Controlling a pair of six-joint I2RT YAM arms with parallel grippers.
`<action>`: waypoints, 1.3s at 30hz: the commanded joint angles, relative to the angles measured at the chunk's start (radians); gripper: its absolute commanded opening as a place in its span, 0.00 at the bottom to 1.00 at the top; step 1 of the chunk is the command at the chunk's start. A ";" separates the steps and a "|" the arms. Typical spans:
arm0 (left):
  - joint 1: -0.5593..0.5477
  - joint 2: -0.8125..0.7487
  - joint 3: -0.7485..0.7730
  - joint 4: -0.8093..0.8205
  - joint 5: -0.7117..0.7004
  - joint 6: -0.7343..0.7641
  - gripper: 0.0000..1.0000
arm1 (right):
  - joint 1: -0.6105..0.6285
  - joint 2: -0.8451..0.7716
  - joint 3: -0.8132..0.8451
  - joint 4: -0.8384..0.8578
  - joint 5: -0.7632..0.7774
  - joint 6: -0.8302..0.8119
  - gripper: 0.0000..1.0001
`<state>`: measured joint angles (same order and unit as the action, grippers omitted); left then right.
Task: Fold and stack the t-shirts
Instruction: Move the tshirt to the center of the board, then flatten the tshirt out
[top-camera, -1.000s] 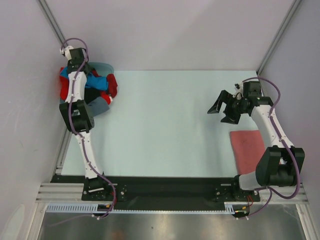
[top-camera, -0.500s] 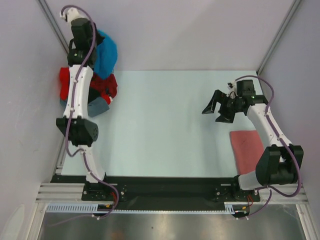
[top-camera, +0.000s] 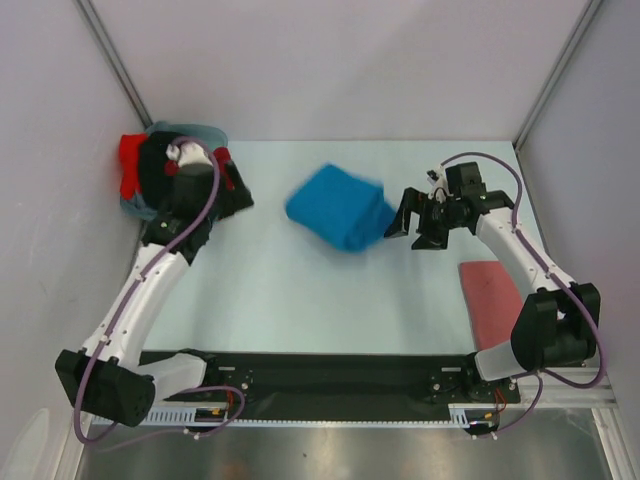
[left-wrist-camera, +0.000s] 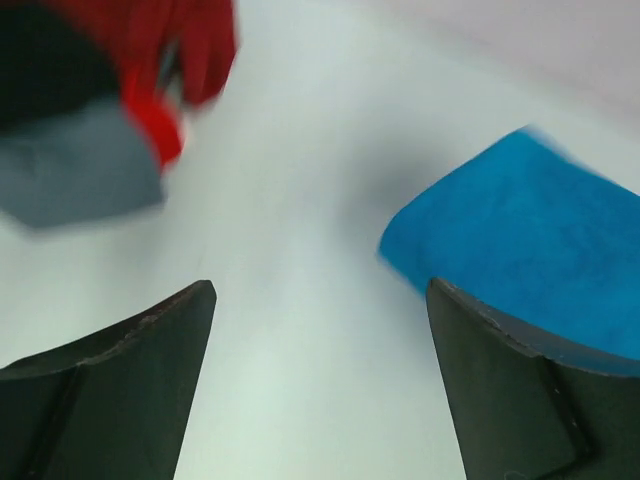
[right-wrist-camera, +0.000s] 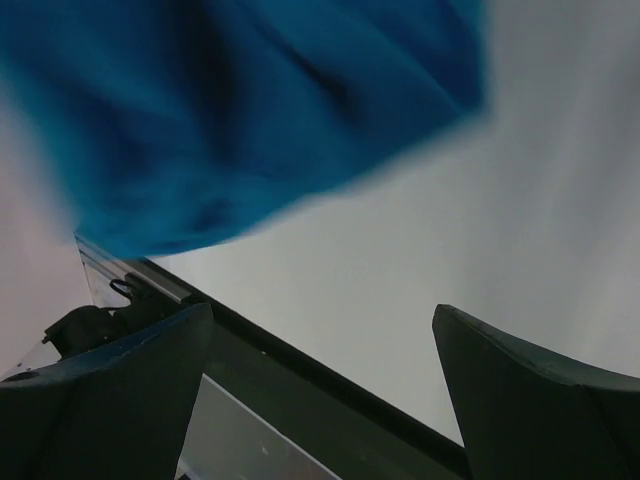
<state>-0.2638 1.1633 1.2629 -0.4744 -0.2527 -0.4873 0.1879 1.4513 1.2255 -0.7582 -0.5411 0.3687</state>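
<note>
Both grippers stand with jaws spread wide and nothing between them. The left gripper has the blue t-shirt ahead of it and off to its right, well apart from its fingers. The right gripper has the same cloth just ahead of its open jaws, near but not touching as far as the overhead view shows. The shirt is in the air above the table between the two grippers. Its outline is smeared in every view, so it is moving, and it has not settled.

That is the first risk. A grab at cloth that is not at rest would likely catch a random fold, and closing on a thick wad instead of a single hem or shoulder would lift a knot that cannot be spread flat.

Second, the left gripper sits close to the unfolded heap. The red t-shirt, the black t-shirt and the grey-blue basket are ahead and to its left. A low sweep toward the blue one could snag a sleeve and drag the heap along.

Third, the pinkish-red t-shirt lies folded behind the right gripper, beside its arm. A low elbow on a reach or pull could scuff that fold open.
</note>
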 joint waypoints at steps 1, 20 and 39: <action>-0.003 -0.085 -0.160 -0.121 0.027 0.056 0.92 | -0.002 0.009 -0.020 0.005 0.032 -0.019 1.00; -0.155 0.182 -0.240 0.083 0.589 0.039 0.61 | 0.027 0.422 0.123 0.134 0.147 -0.086 0.44; -0.132 -0.100 -0.146 -0.233 -0.046 -0.028 0.57 | 0.342 0.328 0.310 0.124 -0.350 -0.034 0.01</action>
<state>-0.4129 1.1549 1.0428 -0.6086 -0.0231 -0.4709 0.3595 1.8095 1.4853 -0.6727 -0.4751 0.3073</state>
